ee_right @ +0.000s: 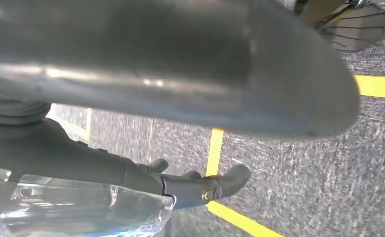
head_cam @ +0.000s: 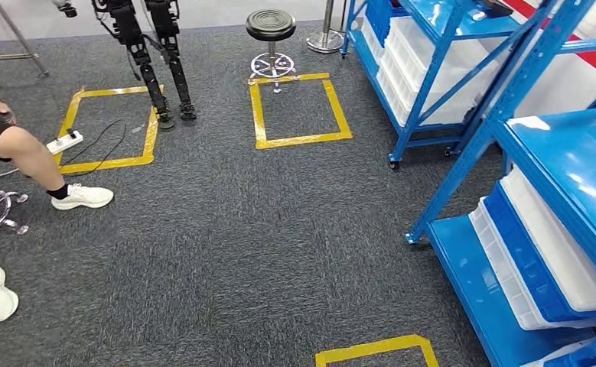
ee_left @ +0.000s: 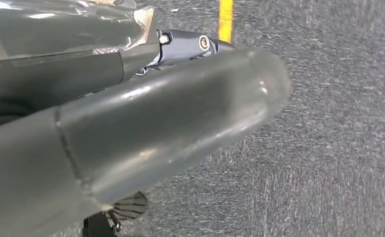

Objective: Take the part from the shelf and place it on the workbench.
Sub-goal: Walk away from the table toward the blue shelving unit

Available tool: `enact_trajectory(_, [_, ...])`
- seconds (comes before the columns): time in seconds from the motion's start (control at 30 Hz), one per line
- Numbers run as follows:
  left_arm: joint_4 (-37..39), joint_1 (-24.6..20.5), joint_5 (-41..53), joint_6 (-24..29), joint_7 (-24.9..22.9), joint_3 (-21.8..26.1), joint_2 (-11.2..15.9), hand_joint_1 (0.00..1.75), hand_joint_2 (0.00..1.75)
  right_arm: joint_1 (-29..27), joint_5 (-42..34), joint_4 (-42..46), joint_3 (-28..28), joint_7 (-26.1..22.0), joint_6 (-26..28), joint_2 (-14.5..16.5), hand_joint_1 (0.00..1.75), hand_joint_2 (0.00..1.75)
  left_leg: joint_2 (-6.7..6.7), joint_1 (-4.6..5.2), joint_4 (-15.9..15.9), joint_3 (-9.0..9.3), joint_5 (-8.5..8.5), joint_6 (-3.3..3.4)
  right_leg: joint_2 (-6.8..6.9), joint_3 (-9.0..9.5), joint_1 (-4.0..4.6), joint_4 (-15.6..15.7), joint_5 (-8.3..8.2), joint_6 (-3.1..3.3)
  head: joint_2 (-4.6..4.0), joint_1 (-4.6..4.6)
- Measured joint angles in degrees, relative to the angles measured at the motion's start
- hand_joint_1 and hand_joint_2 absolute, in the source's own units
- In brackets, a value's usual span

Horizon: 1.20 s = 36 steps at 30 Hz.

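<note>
The part, a clear plastic bag [ee_right: 71, 207], is held between both hands: the right hand [ee_right: 180, 185] grips one end, the left hand [ee_left: 180, 47] the other. Blue shelves [head_cam: 509, 99] stand right. Keep both grips level while walking to the workbench.

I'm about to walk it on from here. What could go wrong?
1. A seated person's leg and shoe reach onto the carpet at left; turning that way risks contact.
2. The power strip and its cable lie on the floor, a trip hazard.
3. Clear plastic wrap lies against the right hand's fingers; if that is the grasp, it may slip.
</note>
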<state>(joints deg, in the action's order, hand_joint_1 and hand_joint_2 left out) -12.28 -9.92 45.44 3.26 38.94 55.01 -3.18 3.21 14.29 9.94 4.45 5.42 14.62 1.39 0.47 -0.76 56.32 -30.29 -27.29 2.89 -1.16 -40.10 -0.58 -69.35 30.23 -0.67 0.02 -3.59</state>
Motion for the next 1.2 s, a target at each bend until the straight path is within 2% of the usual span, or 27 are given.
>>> enact_trajectory(0.03, [0.00,0.04,0.00,0.00,-0.01,0.01,0.01,0.00,0.00,0.01,0.00,0.00,0.00,0.00,0.00,0.00,0.00,0.00,0.89,0.08,0.01,-0.02,-0.04,0.00,0.33,-1.62,-0.14,-3.22,1.03,-0.15,0.00,0.00])
enact_trajectory(0.07, [0.00,0.04,0.00,0.00,-0.02,0.01,0.01,0.00,0.00,-0.06,0.00,0.00,0.00,0.00,0.00,-0.01,0.00,0.00,1.68,0.12,0.02,-0.03,-0.08,-0.03,0.51,-2.23,-0.29,-4.55,1.22,-0.50,0.00,0.00])
enact_trajectory(0.1, [0.00,0.02,0.00,0.00,-0.03,0.01,-0.01,0.00,0.00,-0.13,0.00,0.00,-0.01,0.00,0.00,-0.02,0.00,0.00,2.40,0.12,0.03,0.00,-0.14,-0.11,0.71,-1.63,-0.44,-3.59,0.59,-1.01,0.00,-0.01])
enact_trajectory(0.13, [0.00,0.00,0.00,0.00,-0.03,0.00,-0.05,0.00,0.00,-0.19,0.00,0.00,-0.01,0.01,0.01,-0.05,0.00,0.00,3.10,0.10,0.04,0.08,-0.24,-0.25,1.19,0.26,-0.61,-0.23,-0.75,-1.57,0.00,-0.02])
enact_trajectory(0.2, [-0.01,-0.05,0.00,0.01,-0.02,-0.01,-0.08,0.00,0.00,-0.08,0.00,0.00,-0.01,0.01,0.03,-0.06,0.00,0.00,4.35,0.30,0.12,0.37,-0.63,-0.83,3.69,5.04,-0.65,8.21,-3.35,-2.10,0.00,-0.04])
enact_trajectory(0.27, [-0.02,-0.17,0.00,0.02,-0.02,-0.01,-0.01,0.00,0.00,0.09,0.00,0.00,-0.01,0.02,0.08,-0.01,0.00,0.00,5.41,0.56,0.20,0.79,-1.11,-1.59,5.02,7.22,-0.40,12.09,-4.38,-1.54,0.00,0.16])
enact_trajectory(0.33, [-0.02,-0.40,0.00,0.01,-0.03,-0.01,-0.05,0.00,0.00,0.10,0.00,-0.01,-0.01,0.08,0.11,-0.01,0.00,0.00,6.42,0.38,0.12,1.23,-1.40,-2.30,3.81,7.06,-0.21,12.18,-4.50,-0.65,0.00,0.38])
enact_trajectory(0.37, [-0.02,-0.53,0.01,0.01,-0.05,-0.02,-0.13,0.00,0.00,0.04,0.00,-0.02,-0.01,0.11,0.11,-0.03,0.00,0.00,6.03,0.10,0.40,1.30,-1.73,-2.68,3.19,7.12,-0.29,12.28,-4.57,-0.27,0.00,0.42])
enact_trajectory(0.43, [-0.02,-0.66,0.02,0.00,-0.08,-0.03,-0.25,0.00,0.00,0.05,0.01,-0.03,-0.02,0.19,0.14,-0.13,0.00,0.00,3.24,-0.32,3.49,0.13,-4.03,-3.23,2.01,7.38,-0.61,12.46,-4.82,0.70,0.00,0.51])
enact_trajectory(0.47, [-0.02,-0.66,0.03,0.00,-0.12,-0.04,-0.27,0.00,0.00,0.08,0.01,-0.04,-0.03,0.19,0.16,-0.16,0.00,0.00,1.36,-0.45,7.00,-1.46,-6.07,-3.34,1.39,7.34,-0.63,12.48,-4.92,1.08,0.00,0.59])
enact_trajectory(0.5, [-0.01,-0.62,0.07,0.00,-0.20,-0.04,-0.28,0.00,0.00,0.13,-0.01,-0.04,-0.03,0.19,0.19,-0.21,0.00,0.00,0.21,-0.46,11.28,-3.56,-8.20,-3.33,0.73,7.30,-0.49,12.47,-4.98,1.38,0.00,0.63])
enact_trajectory(0.53, [-0.01,-0.58,0.13,0.00,-0.33,-0.04,-0.28,0.00,0.00,0.13,-0.07,-0.04,-0.04,0.18,0.21,-0.21,0.00,0.00,-0.32,-0.46,15.23,-5.62,-9.73,-3.31,-0.03,7.28,-0.32,12.46,-5.01,1.51,0.00,0.63])
enact_trajectory(0.57, [0.00,-0.56,0.25,0.00,-0.50,-0.07,-0.29,0.00,0.00,0.08,-0.16,-0.04,-0.07,0.18,0.22,-0.20,0.00,0.00,-0.55,-0.45,17.66,-7.08,-10.08,-3.23,-0.89,7.30,-0.14,12.44,-5.02,1.54,0.00,0.64])
enact_trajectory(0.6, [0.00,-0.57,0.42,0.00,-0.66,-0.11,-0.31,0.00,0.00,0.01,-0.25,-0.05,-0.10,0.20,0.22,-0.20,0.00,0.00,-0.64,-0.45,17.72,-7.45,-9.13,-3.10,-1.73,7.36,-0.03,12.42,-5.02,1.54,0.00,0.63])
enact_trajectory(0.63, [0.00,-0.62,0.58,0.00,-0.81,-0.18,-0.33,0.00,0.00,-0.03,-0.33,-0.05,-0.15,0.24,0.23,-0.19,0.00,0.00,-0.85,-0.46,15.32,-6.59,-7.09,-2.90,-2.58,7.47,0.03,12.39,-5.02,1.53,0.00,0.63])
enact_trajectory(0.67, [0.00,-0.69,0.71,0.00,-0.93,-0.24,-0.34,0.00,0.00,-0.04,-0.38,-0.05,-0.18,0.27,0.24,-0.19,0.00,0.00,-1.67,-0.48,11.31,-4.90,-4.58,-2.67,-3.40,7.56,0.04,12.37,-5.03,1.52,0.00,0.64])
enact_trajectory(0.7, [0.00,-0.78,0.80,0.00,-1.03,-0.28,-0.31,0.00,0.00,0.00,-0.39,-0.05,-0.20,0.31,0.25,-0.15,0.00,0.00,-3.26,-0.51,7.20,-3.09,-2.63,-2.43,-4.10,7.57,0.12,12.27,-5.03,1.47,0.00,0.63])
enact_trajectory(0.73, [0.00,-0.87,0.85,0.00,-1.12,-0.32,-0.27,0.00,0.00,0.06,-0.41,-0.04,-0.22,0.36,0.26,-0.10,0.00,0.00,-4.45,-0.52,3.98,-1.71,-1.28,-2.25,-4.74,7.48,0.23,12.19,-5.05,1.36,0.00,0.61])
enact_trajectory(0.77, [0.00,-0.96,0.89,0.00,-1.20,-0.34,-0.23,0.00,0.00,0.08,-0.42,-0.04,-0.24,0.41,0.26,-0.05,0.00,0.00,-5.33,-0.44,2.16,-0.94,-0.73,-2.07,-5.33,7.27,0.30,12.15,-5.11,1.14,0.00,0.59])
enact_trajectory(0.8, [0.00,-1.04,0.91,0.01,-1.24,-0.39,-0.20,0.00,0.00,0.06,-0.40,-0.05,-0.25,0.46,0.26,-0.01,0.00,0.00,-5.43,-0.27,1.55,-0.74,-0.70,-1.86,-5.93,7.02,0.31,12.16,-5.24,0.82,0.00,0.58])
enact_trajectory(0.87, [-0.01,-1.22,0.91,0.02,-1.28,-0.55,-0.28,0.00,0.00,-0.10,-0.33,-0.06,-0.30,0.58,0.27,-0.02,0.00,0.00,-3.85,-0.06,1.04,-0.59,-0.29,-1.14,-6.74,6.31,0.23,12.12,-5.44,0.06,0.00,0.58])
enact_trajectory(0.93, [-0.01,-1.35,0.90,0.03,-1.27,-0.72,-0.37,0.00,0.00,-0.13,-0.20,-0.07,-0.34,0.66,0.28,-0.02,0.00,0.00,-2.30,-0.14,0.09,-0.28,0.35,-0.26,-4.41,4.64,0.42,9.49,-4.05,-0.04,0.00,0.46])
enact_trajectory(1.0, [-0.01,-1.31,0.90,0.11,-1.27,-0.75,-0.36,0.00,0.00,0.02,-0.09,-0.07,-0.38,0.68,0.28,-0.01,0.00,0.00,-0.56,-0.04,-0.36,-0.18,0.58,0.17,-0.90,1.15,0.49,2.46,-0.71,0.34,0.00,0.26])
enact_trajectory(1.07, [0.00,-1.24,0.89,0.18,-1.28,-0.75,-0.34,0.00,0.00,0.03,-0.05,-0.07,-0.48,0.68,0.28,-0.02,0.00,0.00,1.23,0.06,-0.34,-0.28,0.52,0.15,0.30,-1.95,0.20,-4.03,1.64,0.06,0.00,0.17])
enact_trajectory(1.1, [0.00,-1.23,0.88,0.17,-1.30,-0.76,-0.37,0.00,0.00,-0.05,-0.04,-0.08,-0.55,0.68,0.28,-0.03,0.00,0.00,2.03,0.07,-0.33,-0.29,0.45,0.06,0.54,-1.98,-0.02,-4.46,1.58,-0.43,0.00,0.17])
enact_trajectory(1.13, [0.00,-1.24,0.87,0.18,-1.33,-0.76,-0.40,0.00,0.00,-0.13,-0.04,-0.08,-0.61,0.68,0.28,-0.06,0.00,0.00,2.76,0.03,-0.30,-0.26,0.36,-0.07,0.88,-0.82,-0.28,-2.58,0.74,-1.05,0.00,0.16])
enact_trajectory(1.2, [-0.01,-1.24,0.84,0.21,-1.40,-0.77,-0.46,0.00,0.00,-0.11,-0.03,-0.09,-0.66,0.68,0.28,-0.14,0.00,0.00,4.09,0.06,-0.16,-0.01,0.02,-0.59,3.12,4.02,-0.75,5.94,-2.02,-2.10,0.00,0.15])
